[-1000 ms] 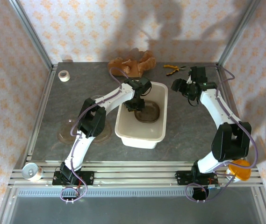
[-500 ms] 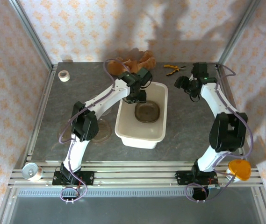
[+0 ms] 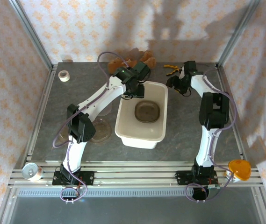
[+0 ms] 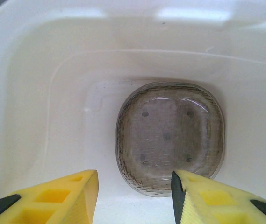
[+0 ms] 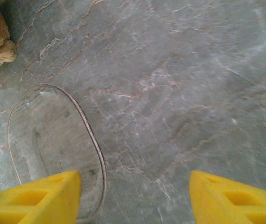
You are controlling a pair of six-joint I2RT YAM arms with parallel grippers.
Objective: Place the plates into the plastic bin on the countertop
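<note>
My left gripper [image 3: 133, 89] hangs over the far-left end of the plastic bin [image 3: 140, 139]. Its 2 yellow fingers [image 4: 62, 198] stand apart with nothing between them, so they are released and hold nothing. That wrist's camera looks straight down into the bin. A tinted plate [image 4: 170, 137] lies flat on the bin's floor, below my fingertips and apart from them. Its near edge shows in the gap between the fingers, closer to the one on the right of the view, and most of the plate lies beyond the tips. From above, the tinted plate sits near the middle of the bin.

My right gripper [image 3: 177, 84] is over the countertop [image 3: 189, 126], just beside the bin's far-right corner. Its fingers [image 5: 235, 198] are also spread and empty. A clear plate [image 5: 53, 144] lies flat on the stone (little more than its rim is visible), left of the gap. Its near rim runs behind the finger on the left of the view, and I cannot tell whether they touch. Between the fingers is mostly bare stone.

A 3rd plate [image 3: 100, 130] lies on the countertop left of the bin, well apart from both grippers.
</note>
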